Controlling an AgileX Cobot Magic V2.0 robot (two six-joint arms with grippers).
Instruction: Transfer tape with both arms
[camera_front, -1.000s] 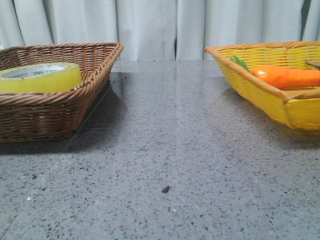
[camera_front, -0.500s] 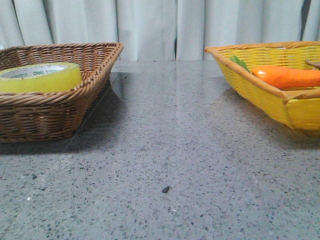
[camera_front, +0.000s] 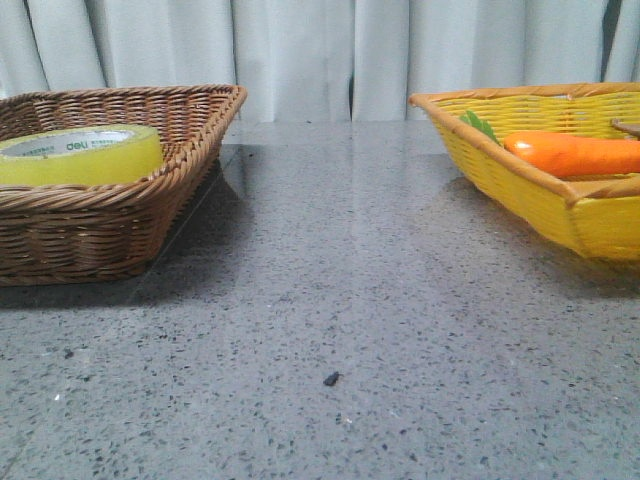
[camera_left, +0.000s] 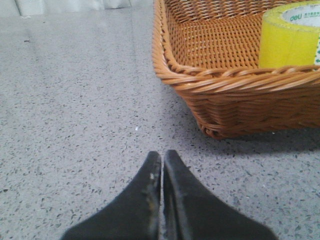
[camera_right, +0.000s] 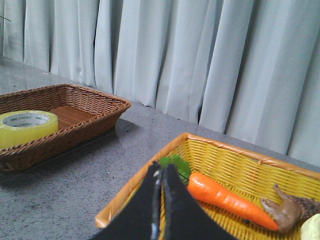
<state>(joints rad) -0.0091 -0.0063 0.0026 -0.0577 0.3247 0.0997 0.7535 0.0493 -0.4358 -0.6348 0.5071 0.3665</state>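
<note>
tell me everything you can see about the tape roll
The tape is a wide roll of translucent yellow packing tape with a white inner core printed with green "deli" lettering. It lies flat, hole up, inside the brown wicker basket, resting on the basket floor close to one wall. No gripper touches it.

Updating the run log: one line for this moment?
tape: in brown basket | left claw: shut, empty | right claw: shut, empty

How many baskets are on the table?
2. A brown wicker basket sits on the left with the tape inside. A yellow basket sits on the right holding a toy carrot. Others might be outside the pictures.
</note>
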